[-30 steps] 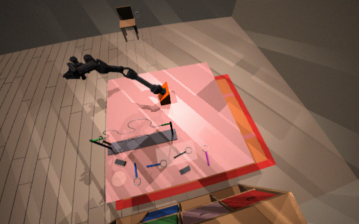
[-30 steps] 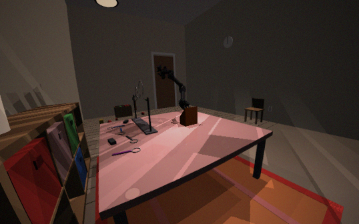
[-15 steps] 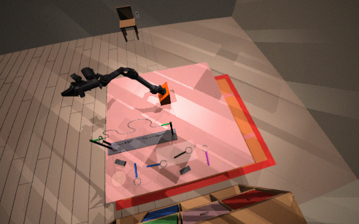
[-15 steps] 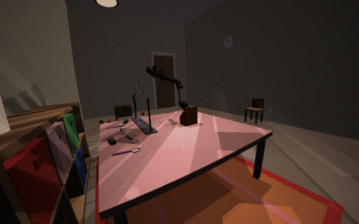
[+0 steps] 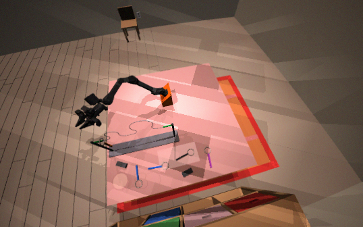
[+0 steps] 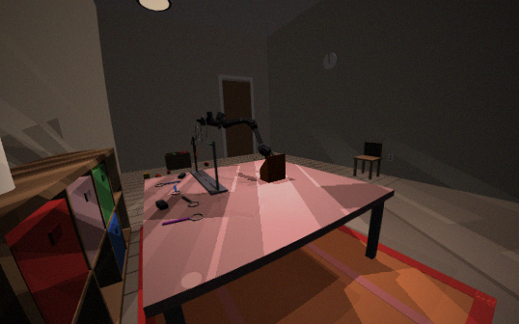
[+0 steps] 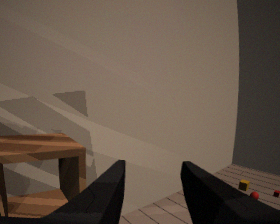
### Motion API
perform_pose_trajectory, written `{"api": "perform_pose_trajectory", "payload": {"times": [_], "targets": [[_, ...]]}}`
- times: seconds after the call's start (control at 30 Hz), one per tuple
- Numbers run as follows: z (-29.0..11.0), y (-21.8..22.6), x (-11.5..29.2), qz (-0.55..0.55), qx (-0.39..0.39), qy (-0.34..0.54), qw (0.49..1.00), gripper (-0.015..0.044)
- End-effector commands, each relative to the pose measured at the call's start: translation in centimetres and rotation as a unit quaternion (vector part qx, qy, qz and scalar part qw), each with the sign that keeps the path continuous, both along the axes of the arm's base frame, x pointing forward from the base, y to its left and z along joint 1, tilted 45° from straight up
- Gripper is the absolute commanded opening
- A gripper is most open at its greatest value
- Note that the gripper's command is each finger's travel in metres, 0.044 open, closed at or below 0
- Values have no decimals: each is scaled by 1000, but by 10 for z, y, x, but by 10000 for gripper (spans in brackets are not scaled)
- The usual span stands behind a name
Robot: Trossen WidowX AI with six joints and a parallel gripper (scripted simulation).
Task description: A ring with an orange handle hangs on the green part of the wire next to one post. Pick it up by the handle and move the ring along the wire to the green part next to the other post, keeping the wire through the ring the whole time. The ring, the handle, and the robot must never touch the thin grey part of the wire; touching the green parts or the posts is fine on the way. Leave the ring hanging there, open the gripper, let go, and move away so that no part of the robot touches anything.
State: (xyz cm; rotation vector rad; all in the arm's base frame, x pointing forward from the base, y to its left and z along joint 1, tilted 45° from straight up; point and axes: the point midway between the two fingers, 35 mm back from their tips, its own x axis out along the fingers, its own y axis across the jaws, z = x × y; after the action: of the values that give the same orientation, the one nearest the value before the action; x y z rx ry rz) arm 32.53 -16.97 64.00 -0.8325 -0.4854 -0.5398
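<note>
The ring (image 5: 102,140) hangs at the green part (image 5: 96,142) by the left post (image 5: 102,146) in the top view. Its orange handle (image 5: 108,144) (image 6: 196,154) hangs down beside that post. The thin grey wire (image 5: 142,121) winds across to the other green part (image 5: 168,125) at the right post (image 5: 173,131) (image 6: 215,166). My gripper (image 5: 78,127) (image 6: 200,121) (image 7: 153,167) is partly open and empty. It is higher than the wire, away from the handle, up and left of the left post in the top view. The wrist view shows no ring or handle.
The grey stand base (image 5: 142,143) (image 6: 205,181) carries both posts. Loose rings with black (image 5: 183,156), purple (image 5: 209,160) and blue (image 5: 154,167) (image 5: 137,172) handles lie beyond it, with two dark blocks (image 5: 121,165) (image 5: 187,172). The arm's orange mount (image 5: 166,101) stands opposite.
</note>
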Motion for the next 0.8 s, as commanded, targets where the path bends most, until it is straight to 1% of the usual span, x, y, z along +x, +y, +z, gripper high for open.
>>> {"api": "perform_pose_trajectory", "payload": {"times": [0.0, 0.17, 0.4, 0.57, 0.77], "targets": [[-27, -30, 15, 2, -14, 48, 999, 160], [-70, -74, 27, 17, -30, 113, 993, 160], [-139, -138, 24, 49, -30, 201, 978, 160], [-193, -180, 9, 83, -17, 255, 963, 160], [-256, -225, -26, 133, 10, 299, 945, 160]]}}
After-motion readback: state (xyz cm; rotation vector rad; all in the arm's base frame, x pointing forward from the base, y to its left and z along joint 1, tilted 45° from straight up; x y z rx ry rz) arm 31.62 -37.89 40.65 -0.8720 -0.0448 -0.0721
